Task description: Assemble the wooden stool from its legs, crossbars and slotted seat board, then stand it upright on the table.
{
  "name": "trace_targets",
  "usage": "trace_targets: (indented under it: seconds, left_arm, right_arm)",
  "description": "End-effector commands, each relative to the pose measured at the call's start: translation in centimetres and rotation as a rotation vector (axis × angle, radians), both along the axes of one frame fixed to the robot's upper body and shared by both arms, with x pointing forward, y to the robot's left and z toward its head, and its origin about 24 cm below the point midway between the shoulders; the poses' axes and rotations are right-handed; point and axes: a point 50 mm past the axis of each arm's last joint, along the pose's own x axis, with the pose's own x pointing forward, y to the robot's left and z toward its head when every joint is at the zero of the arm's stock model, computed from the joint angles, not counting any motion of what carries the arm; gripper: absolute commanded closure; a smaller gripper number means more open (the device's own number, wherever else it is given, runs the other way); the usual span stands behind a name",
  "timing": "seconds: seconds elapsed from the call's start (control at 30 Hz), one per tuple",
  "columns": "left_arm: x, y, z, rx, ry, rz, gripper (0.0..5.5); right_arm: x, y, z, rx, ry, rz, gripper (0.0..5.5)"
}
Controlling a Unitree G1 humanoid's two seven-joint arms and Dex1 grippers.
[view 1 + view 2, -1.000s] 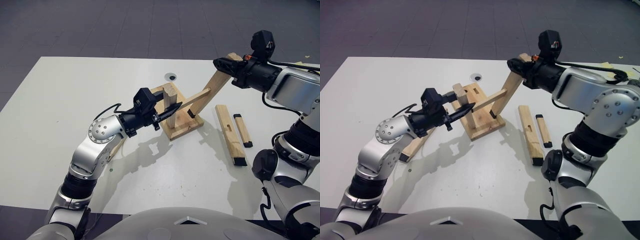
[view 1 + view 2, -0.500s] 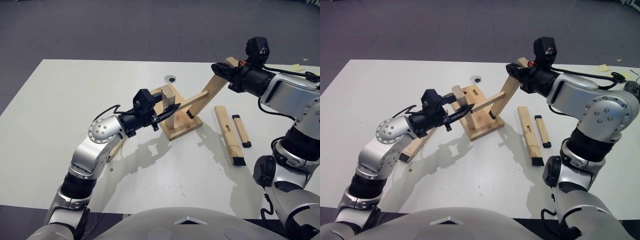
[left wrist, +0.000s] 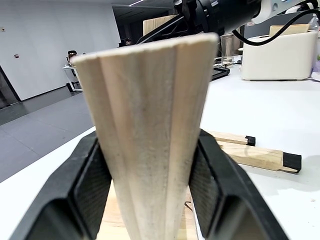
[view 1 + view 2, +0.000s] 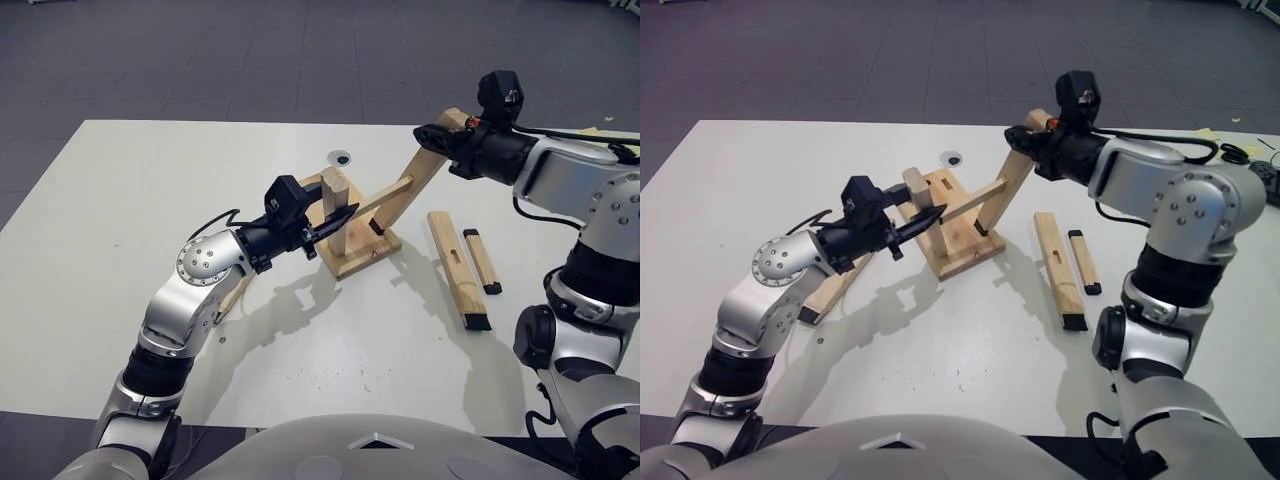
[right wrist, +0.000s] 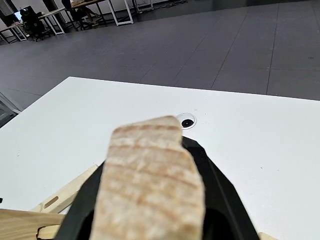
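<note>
The slotted seat board (image 4: 362,253) lies flat near the table's middle. One wooden leg (image 4: 338,208) stands upright in it, and my left gripper (image 4: 335,222) is shut on that leg (image 3: 150,145). A second leg (image 4: 415,181) leans tilted from the board up to the right, joined to the first by a thin crossbar (image 4: 381,198). My right gripper (image 4: 436,136) is shut on the tilted leg's top end (image 5: 150,185). A loose leg (image 4: 457,268) and a short crossbar (image 4: 482,260) lie on the table to the right.
Another wooden piece (image 4: 234,295) lies under my left forearm. A round cable hole (image 4: 342,155) sits in the white table (image 4: 120,210) behind the board. Dark floor lies beyond the far edge.
My right gripper has swung left with the tilted leg's top, bringing that leg steeper. The left gripper and the upright leg have stayed put.
</note>
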Motion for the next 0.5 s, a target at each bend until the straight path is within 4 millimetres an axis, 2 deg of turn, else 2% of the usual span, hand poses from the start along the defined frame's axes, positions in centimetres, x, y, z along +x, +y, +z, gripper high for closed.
trace_targets:
  seconds: [0.03,0.13,0.2,0.33,0.5]
  left_arm:
    - [-1.4,-0.5,-2.0,0.059,0.132,-0.011,3.46]
    - [-2.5,-0.9,-1.6,0.04,0.123,0.013,3.46]
    - [-3.3,-1.1,-1.1,0.025,0.109,0.054,3.46]
    - [-5.1,-1.4,-0.5,-0.029,0.106,0.159,3.46]
    - [-6.8,-2.5,-0.8,-0.052,0.151,0.23,3.46]
  right_arm:
    - [-1.4,0.6,-4.1,-0.095,0.158,0.073,4.42]
    - [-2.8,0.4,-4.5,-0.145,0.164,0.125,4.43]
    - [-3.0,-0.7,-4.4,-0.127,0.219,0.124,4.43]
    - [-2.5,-1.6,-3.2,-0.14,0.258,0.172,4.44]
    - [-1.4,-0.7,-2.6,-0.25,0.304,0.256,4.44]
